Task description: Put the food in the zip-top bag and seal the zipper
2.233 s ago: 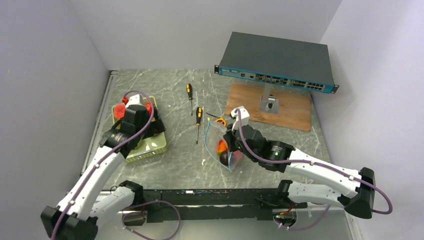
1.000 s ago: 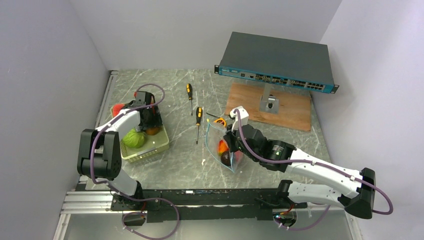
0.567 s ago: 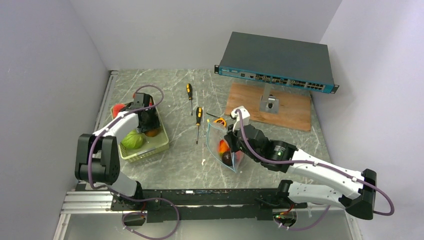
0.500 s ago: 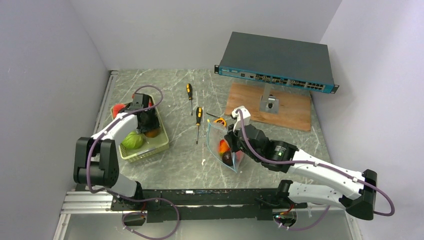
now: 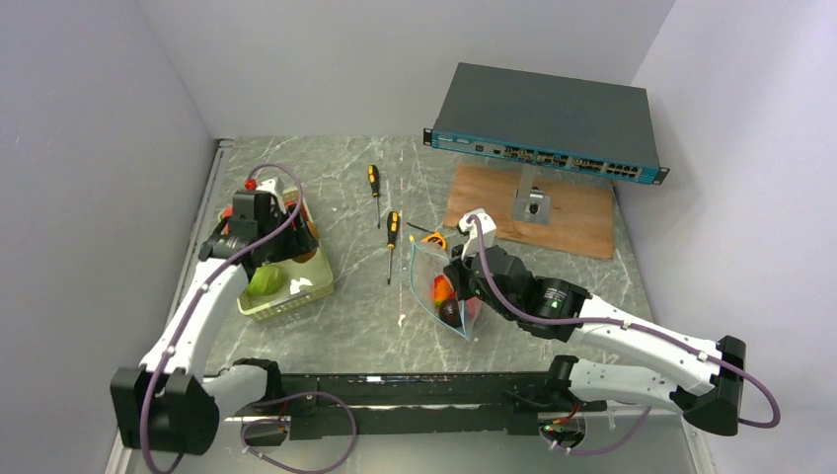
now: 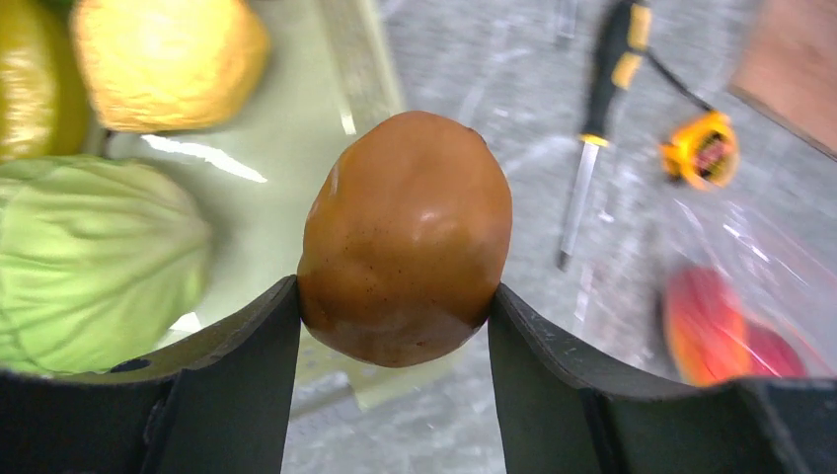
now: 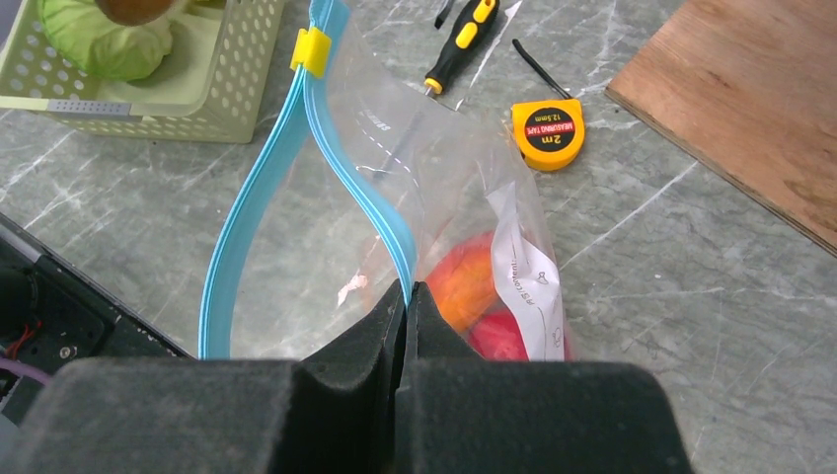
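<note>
Left gripper (image 6: 393,288) clamped on brown toy fruit (image 6: 405,227) above green tray (image 5: 296,294), right gripper (image 7: 405,296) pinched shut on zipper (image 7: 232,232) of zip-top bag (image 7: 395,168), near tray.

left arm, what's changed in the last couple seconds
The left jaws went down into the tray and closed on a brown fruit, now held over it. The right jaws stayed pinched on the rim of the bag; the fruit inside and the screwdrivers kept their places.

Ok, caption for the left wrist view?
Left fingers clamp a brown toy fruit above the pale green tray.
</note>
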Motion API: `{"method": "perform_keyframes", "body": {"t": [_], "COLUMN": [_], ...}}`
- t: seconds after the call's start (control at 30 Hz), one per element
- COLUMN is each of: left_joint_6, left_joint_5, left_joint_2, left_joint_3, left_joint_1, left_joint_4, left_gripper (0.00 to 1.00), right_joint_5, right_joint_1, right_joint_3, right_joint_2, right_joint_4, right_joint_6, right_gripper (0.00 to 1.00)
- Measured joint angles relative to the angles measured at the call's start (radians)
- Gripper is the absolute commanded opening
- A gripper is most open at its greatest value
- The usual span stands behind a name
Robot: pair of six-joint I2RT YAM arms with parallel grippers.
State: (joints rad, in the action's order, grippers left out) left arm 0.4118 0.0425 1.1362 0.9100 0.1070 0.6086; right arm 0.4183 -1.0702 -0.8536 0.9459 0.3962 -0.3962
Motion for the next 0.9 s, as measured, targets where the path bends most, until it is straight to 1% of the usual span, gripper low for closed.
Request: {"method": "perform_keyframes", "body": {"t": [0.1,0.2,0.27,0.37,0.5,0.6,0.67,0.73,0.9], "left_joint_6": [0.006,0.032,0.064,0.11,0.182,0.23,0.263,0.294,0.387], "left_joint_5": [0.147,0.264,0.328,0.388,0.423,0.422,0.415,0.407,0.364], "left_joint_2": [-0.104,-0.18,-0.218,-0.23,-0.2,-0.161,-0.132,-0.1,-0.023], "left_joint_3": [-0.012,-0.012,-0.012,-0.012,-0.011,-0.006,-0.002,0.006,0.023], "left_joint_1": [0.01,0.056,0.128,0.265,0.483,0.611,0.667,0.701,0.741], "left_joint_4": [0.0,-0.02,-0.047,-0.103,-0.213,-0.293,-0.338,-0.372,-0.41], "left_gripper": [0.24,0.24,0.24,0.23,0.22,0.22,0.21,0.2,0.18], "right_joint_5": [0.0,0.0,0.0,0.0,0.0,0.001,0.003,0.011,0.055], "right_joint_1": [0.0,0.0,0.0,0.0,0.0,0.0,0.0,0.0,0.004], "right_joint_3": [0.0,0.0,0.0,0.0,0.0,0.0,0.0,0.0,0.0], "right_joint_2": [0.0,0.002,0.006,0.013,0.02,0.02,0.019,0.018,-0.01], "right_joint_4": [0.0,-0.001,-0.001,-0.001,-0.001,-0.001,-0.001,-0.001,0.007], "right_joint_6": [-0.001,-0.001,-0.001,-0.004,-0.008,-0.01,-0.016,-0.02,-0.039], "right_gripper": [0.0,0.0,0.0,0.0,0.0,0.0,0.0,0.0,0.0]}}
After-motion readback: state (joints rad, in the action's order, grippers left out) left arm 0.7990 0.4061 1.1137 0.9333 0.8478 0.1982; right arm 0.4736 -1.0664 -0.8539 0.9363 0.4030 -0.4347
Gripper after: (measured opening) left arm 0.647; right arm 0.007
